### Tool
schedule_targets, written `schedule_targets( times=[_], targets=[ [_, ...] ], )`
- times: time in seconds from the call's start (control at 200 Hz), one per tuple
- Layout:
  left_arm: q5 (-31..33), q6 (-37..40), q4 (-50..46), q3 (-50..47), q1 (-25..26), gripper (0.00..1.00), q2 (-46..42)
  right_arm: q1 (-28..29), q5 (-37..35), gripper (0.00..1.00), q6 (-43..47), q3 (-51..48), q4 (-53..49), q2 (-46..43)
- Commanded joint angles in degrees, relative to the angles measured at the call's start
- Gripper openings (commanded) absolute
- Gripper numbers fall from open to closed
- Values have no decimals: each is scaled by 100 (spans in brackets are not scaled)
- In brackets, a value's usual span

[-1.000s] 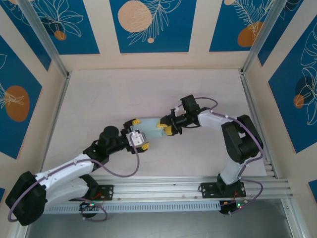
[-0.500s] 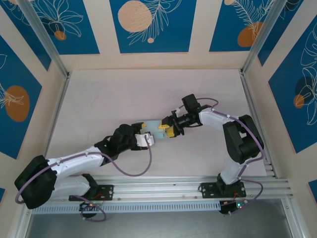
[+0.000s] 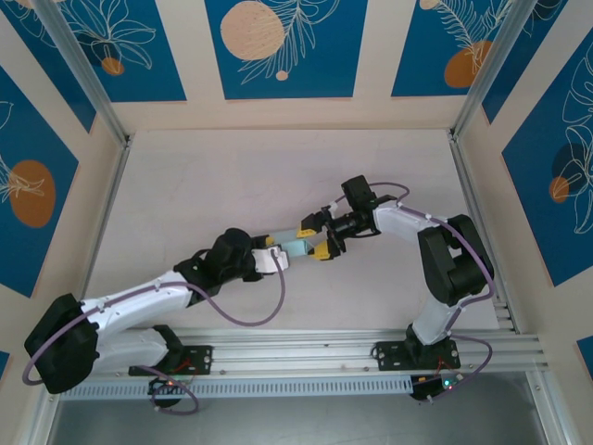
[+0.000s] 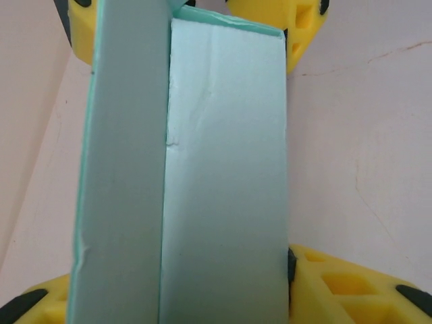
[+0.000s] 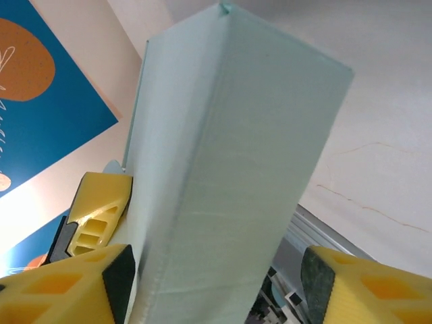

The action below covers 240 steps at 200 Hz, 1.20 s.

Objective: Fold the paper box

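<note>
The paper box (image 3: 296, 247) is a pale mint-blue oblong held just above the table centre between both grippers. My left gripper (image 3: 275, 257) is shut on its near-left end. In the left wrist view the box (image 4: 216, 175) runs up the frame with a folded panel along its left side, and a yellow finger (image 4: 337, 287) presses its right edge. My right gripper (image 3: 318, 237) is open and straddles the other end. In the right wrist view the box (image 5: 229, 175) touches the left pad (image 5: 120, 280), while a gap separates it from the right pad (image 5: 316, 280).
The pale table (image 3: 278, 176) is ringed by cream walls with blue panels. An aluminium rail (image 3: 352, 348) runs along the near edge by the arm bases. Upright metal posts (image 3: 83, 74) stand at the back corners.
My left arm has come down a little and its gripper closed on the box's near end. The box has stayed raised above the table. The right gripper barely shifted.
</note>
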State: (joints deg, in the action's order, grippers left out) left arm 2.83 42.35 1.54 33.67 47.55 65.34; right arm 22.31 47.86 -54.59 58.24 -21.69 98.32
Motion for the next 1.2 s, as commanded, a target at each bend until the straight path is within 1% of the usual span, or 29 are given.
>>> schedule_targets(
  times=[0.0, 0.1, 0.225, 0.295, 0.405, 0.585, 0.635, 0.765, 0.87, 0.98, 1.02, 1.1, 1.195],
  targets=[
    [-326, -273, -783, 481, 20, 46, -96, -225, 90, 74, 106, -146, -160, -310],
    [-573, -432, -1351, 828, -12, 45, -19, -507, -39, 75, 184, -300, -163, -611],
    [-1206, -683, -2139, 1380, -221, 39, 261, -900, -450, 75, 488, -376, -442, -1103],
    [-1584, -807, -2615, 1763, -391, 39, 563, -1050, -753, 74, 691, -390, -607, -1407],
    [-2001, -828, -3245, 2317, -577, 39, 1142, -1098, -1327, 74, 1060, -350, -873, -1834],
    [-2293, -562, -3868, 2995, -757, 38, 1872, -1062, -2203, 73, 1610, -321, -1133, -2510],
    [-2407, -477, -4004, 3148, -828, 38, 2014, -1011, -2382, 73, 1783, -334, -1142, -2690],
    [-3008, -276, -4299, 3570, -1126, 39, 2387, -750, -2876, 73, 2281, -265, -1321, -3000],
    [-3151, -145, -4298, 3707, -1224, 40, 2616, -402, -3347, 73, 2596, -258, -1408, -3086],
    [-3035, -71, -4219, 3720, -1237, 40, 2824, 14, -3746, 70, 2808, -244, -1389, -3020],
    [-2987, -69, -4195, 3711, -1234, 41, 2898, 180, -4034, 70, 2878, -206, -1414, -2955],
    [-2906, -58, -4124, 3685, -1237, 46, 2998, 475, -4606, 70, 3011, -76, -1476, -2738],
    [-2788, -86, -4018, 3641, -1230, 50, 3075, 738, -4987, 68, 3177, 116, -1479, -2439]
  ],
)
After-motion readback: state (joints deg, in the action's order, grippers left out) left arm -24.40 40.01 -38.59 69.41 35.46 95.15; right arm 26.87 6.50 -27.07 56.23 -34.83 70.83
